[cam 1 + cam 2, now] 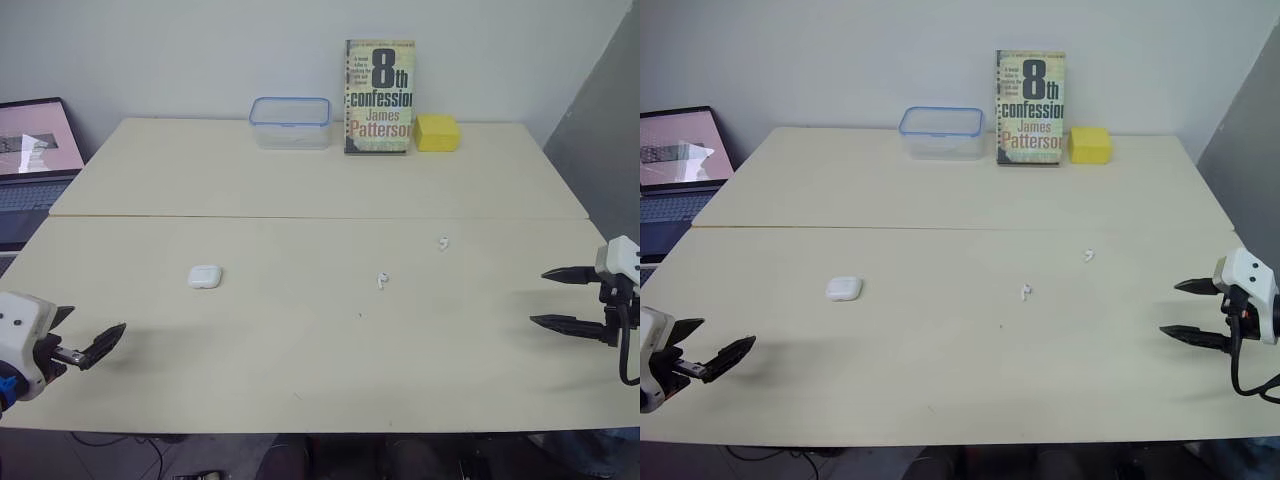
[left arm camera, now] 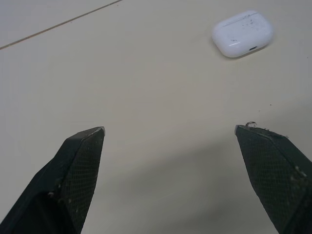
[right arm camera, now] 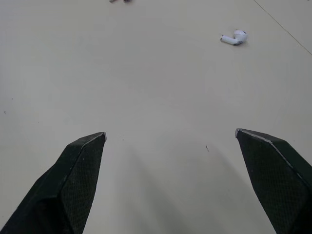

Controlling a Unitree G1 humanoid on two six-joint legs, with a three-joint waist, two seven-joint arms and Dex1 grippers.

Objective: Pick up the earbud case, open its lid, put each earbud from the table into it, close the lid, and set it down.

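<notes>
The white earbud case (image 1: 205, 277) lies shut on the cream table (image 1: 300, 380), left of centre. My left gripper (image 1: 97, 320) hovers open near the front left corner, and the case (image 2: 241, 33) sits well ahead of its fingertips (image 2: 83, 146). One white earbud (image 1: 381, 281) rests near the table's middle. The second earbud (image 1: 443, 242) lies a little farther back and to the right. At the right edge my right gripper (image 1: 539, 296) stands open with nothing in it. An earbud (image 3: 234, 37) lies some way beyond its fingers (image 3: 273, 151).
Along the back edge stand a clear container with a blue rim (image 1: 290, 122), an upright paperback book (image 1: 379, 97) and a yellow sponge (image 1: 437, 132). An open laptop (image 1: 35, 150) sits off the table's left side. A seam (image 1: 300, 217) crosses the table.
</notes>
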